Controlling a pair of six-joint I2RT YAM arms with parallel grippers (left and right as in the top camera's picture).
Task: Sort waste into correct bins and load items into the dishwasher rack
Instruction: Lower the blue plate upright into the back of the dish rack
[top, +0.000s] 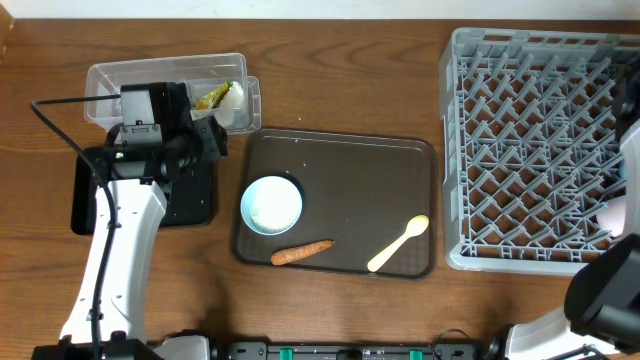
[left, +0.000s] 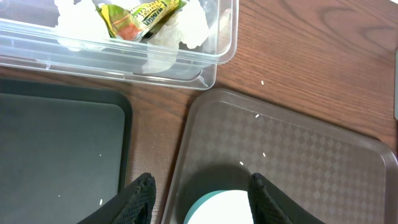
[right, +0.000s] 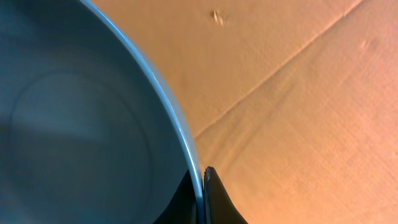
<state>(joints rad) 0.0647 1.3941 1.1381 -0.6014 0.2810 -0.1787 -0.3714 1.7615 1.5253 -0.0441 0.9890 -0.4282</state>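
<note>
Glossy clear plastic tub (left: 186, 59), matt diamond-textured serving tray (left: 298, 143) — wood-grain table (left: 311, 50).

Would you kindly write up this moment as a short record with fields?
clear tub: holds wrapper scrap and tissue
black tray: next to the tub
serving tray: bears light-blue bowl, carrot, cream spoon
dishwasher rack: right of the serving tray
left pincer: open, holding nothing
right pincer: shut on the rim of a second bowl
</note>
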